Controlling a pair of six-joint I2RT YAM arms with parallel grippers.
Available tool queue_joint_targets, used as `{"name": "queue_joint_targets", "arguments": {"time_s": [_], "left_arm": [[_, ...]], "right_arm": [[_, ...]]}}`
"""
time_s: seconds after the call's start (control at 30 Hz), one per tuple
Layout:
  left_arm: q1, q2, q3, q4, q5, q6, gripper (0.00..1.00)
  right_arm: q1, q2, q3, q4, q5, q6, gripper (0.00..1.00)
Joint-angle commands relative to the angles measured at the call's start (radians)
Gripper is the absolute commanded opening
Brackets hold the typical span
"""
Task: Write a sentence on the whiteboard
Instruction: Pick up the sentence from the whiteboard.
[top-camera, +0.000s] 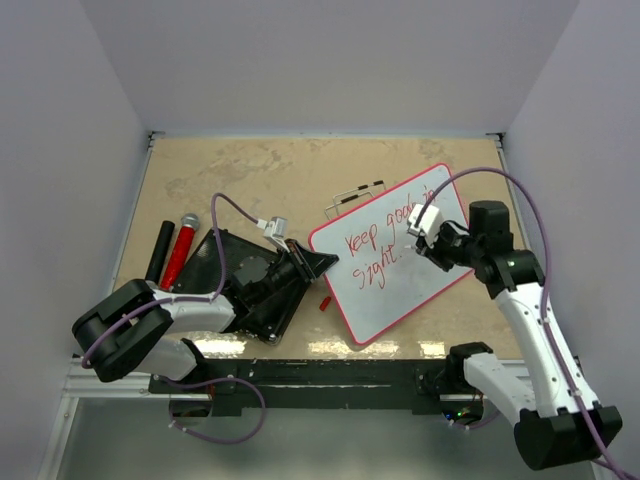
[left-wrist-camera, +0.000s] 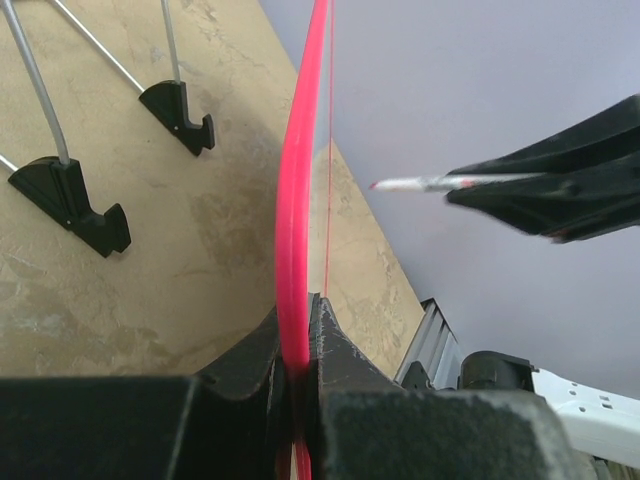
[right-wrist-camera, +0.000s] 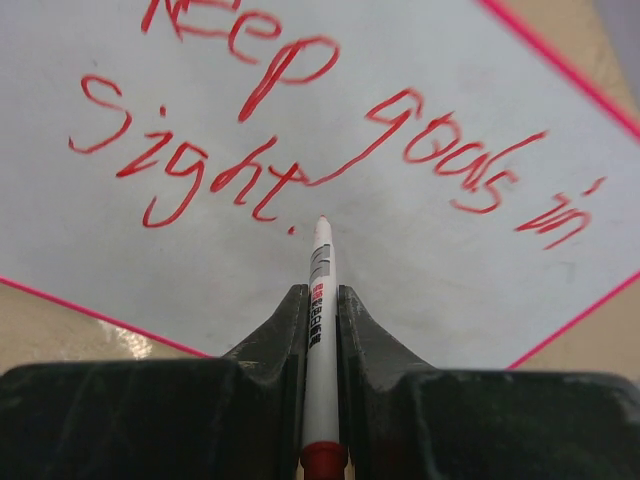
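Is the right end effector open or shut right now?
Shut on the marker: in the right wrist view, the right end effector presses both fingers against its white barrel.

On the flat white red-rimmed whiteboard (right-wrist-camera: 430, 270) we read a red handwritten sentence (right-wrist-camera: 350, 160): "Keep goals in sight."

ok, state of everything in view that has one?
left tool: shut on whiteboard rim
right tool: shut on marker
whiteboard: held above the table, rim clamped
marker: uncapped, tip by the dot after "sight"
sentence: two lines, reads "Keep goals in sight."
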Motion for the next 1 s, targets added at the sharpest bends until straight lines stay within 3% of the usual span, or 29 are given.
{"name": "queue_joint_targets", "arguments": {"time_s": [0.0,0.17,0.33,0.47,0.73,0.97], "left_arm": [[-0.004,-0.008,0.010,-0.009,0.059,0.100,0.00],[0.004,-0.028,0.012,-0.043,0.076,0.152,0.00],[0.064,-0.039,0.025,-0.094,0.176,0.221,0.00],[0.116,-0.063,0.045,-0.188,0.262,0.302,0.00],[0.170,-0.142,0.073,-0.351,0.303,0.385,0.00],[0.171,-0.168,0.082,-0.408,0.308,0.388,0.00]], "right_arm": [[-0.007,-0.058,0.124,0.035,-0.027,0.050,0.00],[-0.010,-0.092,0.040,0.199,-0.013,0.188,0.00],[-0.053,-0.098,0.038,0.210,-0.091,0.223,0.00],[-0.074,-0.112,0.046,0.172,-0.143,0.201,0.00],[-0.074,-0.144,0.045,0.041,-0.324,0.041,0.00],[-0.073,-0.155,0.055,0.015,-0.297,0.009,0.00]]}}
